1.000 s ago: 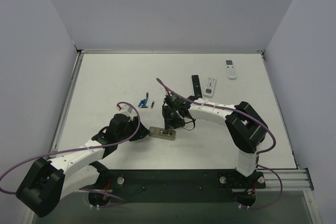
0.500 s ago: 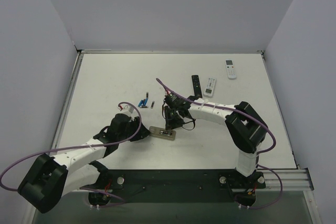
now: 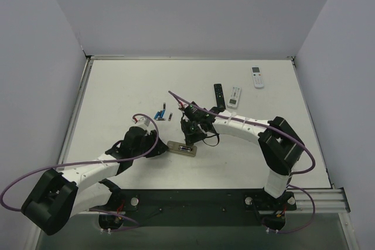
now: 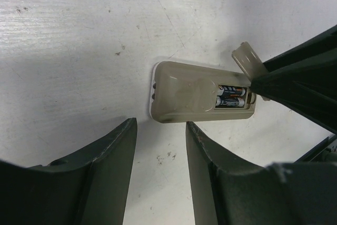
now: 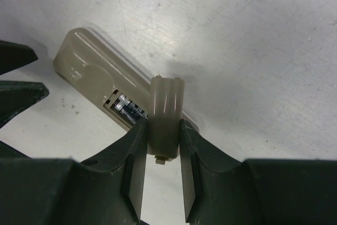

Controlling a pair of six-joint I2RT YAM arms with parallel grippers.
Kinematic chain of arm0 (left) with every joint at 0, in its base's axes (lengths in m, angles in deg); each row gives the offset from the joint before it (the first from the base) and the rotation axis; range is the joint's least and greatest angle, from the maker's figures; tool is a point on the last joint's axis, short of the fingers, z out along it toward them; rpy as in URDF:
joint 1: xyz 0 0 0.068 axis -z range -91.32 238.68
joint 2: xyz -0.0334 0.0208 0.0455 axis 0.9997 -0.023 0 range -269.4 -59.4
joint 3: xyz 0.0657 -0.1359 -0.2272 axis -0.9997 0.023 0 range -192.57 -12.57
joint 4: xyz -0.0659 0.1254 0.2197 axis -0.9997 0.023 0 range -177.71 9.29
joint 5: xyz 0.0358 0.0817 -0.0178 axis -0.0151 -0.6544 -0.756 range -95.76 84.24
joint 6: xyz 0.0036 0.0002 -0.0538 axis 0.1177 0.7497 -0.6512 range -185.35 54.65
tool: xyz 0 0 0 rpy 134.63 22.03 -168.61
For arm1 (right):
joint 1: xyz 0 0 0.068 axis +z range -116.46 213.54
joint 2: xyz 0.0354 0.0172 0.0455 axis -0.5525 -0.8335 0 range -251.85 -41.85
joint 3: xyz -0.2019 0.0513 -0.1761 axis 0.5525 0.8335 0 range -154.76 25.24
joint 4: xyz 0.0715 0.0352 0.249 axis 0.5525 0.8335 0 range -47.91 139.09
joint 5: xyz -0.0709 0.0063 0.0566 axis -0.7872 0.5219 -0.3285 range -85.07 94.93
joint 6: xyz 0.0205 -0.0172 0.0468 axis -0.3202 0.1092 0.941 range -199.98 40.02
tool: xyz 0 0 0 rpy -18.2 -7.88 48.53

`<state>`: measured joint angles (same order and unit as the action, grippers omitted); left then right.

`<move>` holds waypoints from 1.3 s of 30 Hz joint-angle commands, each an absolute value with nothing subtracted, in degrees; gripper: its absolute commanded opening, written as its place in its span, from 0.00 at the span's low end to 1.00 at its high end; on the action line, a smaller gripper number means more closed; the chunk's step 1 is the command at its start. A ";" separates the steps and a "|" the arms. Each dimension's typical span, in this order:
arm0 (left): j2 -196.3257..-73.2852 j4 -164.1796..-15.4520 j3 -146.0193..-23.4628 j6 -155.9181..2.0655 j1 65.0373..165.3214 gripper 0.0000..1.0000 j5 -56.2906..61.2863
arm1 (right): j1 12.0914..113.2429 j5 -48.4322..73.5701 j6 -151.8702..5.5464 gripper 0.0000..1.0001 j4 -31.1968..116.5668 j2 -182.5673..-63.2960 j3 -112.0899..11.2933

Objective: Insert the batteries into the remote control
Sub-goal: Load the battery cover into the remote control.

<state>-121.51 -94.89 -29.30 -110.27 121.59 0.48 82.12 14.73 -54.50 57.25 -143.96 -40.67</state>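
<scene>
Your right tool [image 5: 161, 130] is clamped on the battery cover [image 5: 166, 106], a small grey-tan lid pinched between both fingers and standing tilted above the remote control [image 5: 87, 64]. That remote lies back-up on the worktop [image 3: 117, 86], near the middle and towards the near edge, with its recess exposed. Look in there: two batteries [image 4: 231, 96] are seated side by side in the compartment, at the remote's right end. The cover hangs right over that same end. Whether its lower lip actually touches the remote's body, you cannot tell from here.

Your left tool [image 4: 160, 125] is spread open with nothing between its fingers. It sits low at the remote's left end, and the remote lies just past its fingertips, apart from them.

From above, the two tools flank the remote, left tool on the left, right tool over its right half. Further back and a little left, the loose batteries [image 3: 160, 113] lie together on the worktop, some blue, some dark. To the far right sit a slim black remote [image 3: 218, 95], a white remote [image 3: 234, 96] just beside it, and another white remote [image 3: 256, 76] further back.
</scene>
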 commanded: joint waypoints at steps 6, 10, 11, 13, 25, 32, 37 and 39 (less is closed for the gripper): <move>-122.59 -98.87 -29.45 -110.96 121.38 0.52 -0.14 | 84.87 18.62 -72.76 0.00 61.94 -138.79 -43.84; -121.89 -98.88 -29.10 -111.49 121.29 0.52 -0.75 | 85.66 20.48 -79.17 0.00 65.02 -140.72 -45.86; -121.72 -98.96 -28.75 -111.58 121.29 0.52 -1.01 | 86.01 20.92 -79.53 0.00 66.16 -140.99 -46.74; -121.36 -98.96 -28.57 -111.58 121.11 0.52 -1.63 | 86.19 21.62 -82.78 0.00 67.31 -142.04 -47.62; -122.06 -101.16 -28.22 -112.28 120.94 0.52 -2.78 | 86.45 23.56 -86.83 0.00 71.01 -145.56 -50.61; -124.87 -103.71 -29.44 -112.11 120.94 0.52 -2.43 | 86.54 23.74 -87.45 0.00 71.01 -146.61 -51.58; -127.42 -105.37 -29.45 -112.19 120.94 0.52 -1.46 | 86.63 24.09 -87.88 0.00 71.09 -147.49 -51.93; -127.95 -105.81 -29.18 -112.45 120.94 0.52 -1.28 | 86.71 24.00 -87.97 0.00 71.09 -147.67 -52.02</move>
